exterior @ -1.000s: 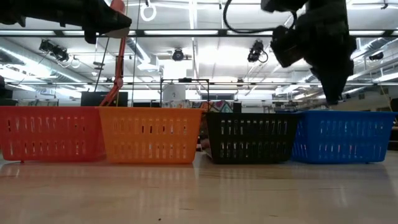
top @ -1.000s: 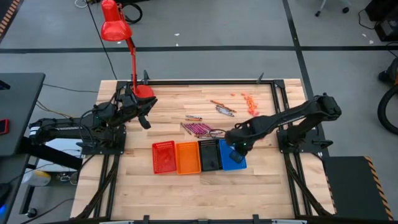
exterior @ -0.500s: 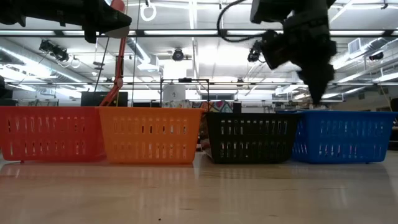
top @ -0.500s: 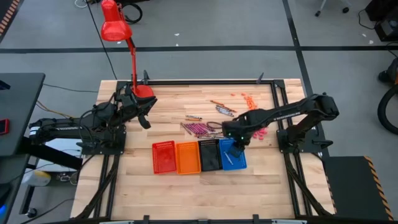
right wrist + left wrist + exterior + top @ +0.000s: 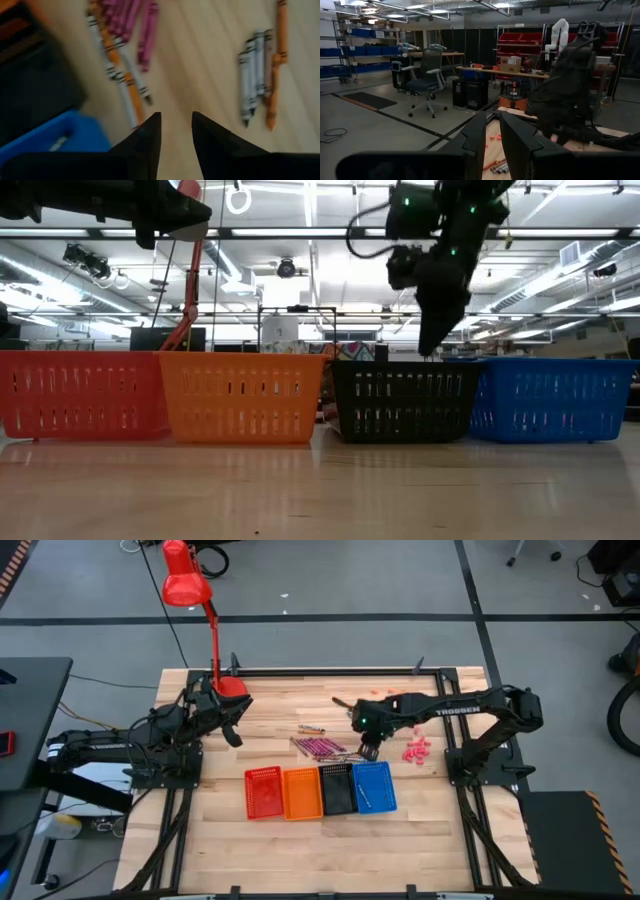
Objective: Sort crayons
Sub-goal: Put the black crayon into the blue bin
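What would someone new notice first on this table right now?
Probably the four baskets in a row near the front: red, orange, black, blue. Behind them lie loose crayons, with the right tool open and empty above them. The red lamp stands over the back left corner.

a pale wooden tabletop (image 5: pixel 300 835) carries four small slotted plastic baskets in a row, touching: red (image 5: pixel 263 792), orange (image 5: pixel 301 793), black (image 5: pixel 336 789), blue (image 5: pixel 374 786). a red desk lamp (image 5: pixel 185 582) stands at the far left corner. grey floor (image 5: pixel 330 580) surrounds.
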### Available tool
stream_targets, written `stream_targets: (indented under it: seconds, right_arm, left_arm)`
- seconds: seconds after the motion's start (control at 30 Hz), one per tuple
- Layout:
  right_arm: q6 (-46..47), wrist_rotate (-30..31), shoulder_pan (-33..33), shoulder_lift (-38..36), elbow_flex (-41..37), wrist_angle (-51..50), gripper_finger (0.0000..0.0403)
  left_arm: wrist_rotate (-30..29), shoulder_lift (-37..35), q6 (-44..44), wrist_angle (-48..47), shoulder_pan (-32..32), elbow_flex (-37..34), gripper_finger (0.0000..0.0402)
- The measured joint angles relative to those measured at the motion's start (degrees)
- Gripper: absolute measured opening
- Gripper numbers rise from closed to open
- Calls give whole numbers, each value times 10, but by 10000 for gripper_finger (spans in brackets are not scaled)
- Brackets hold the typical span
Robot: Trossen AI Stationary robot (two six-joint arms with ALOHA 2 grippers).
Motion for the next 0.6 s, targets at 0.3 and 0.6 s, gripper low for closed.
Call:
stream_targets:
  seconds: [0.3, 0.6]
  right_arm:
    - [-117, -2, -70, 0, -88, 130, 113]
    - [-155, -21, -117, 0, -169, 281, 113]
  left_arm:
    - [0, 0, 8, 0, 0, 0, 68]
    - [0, 0, 10, 1, 0, 0, 68]
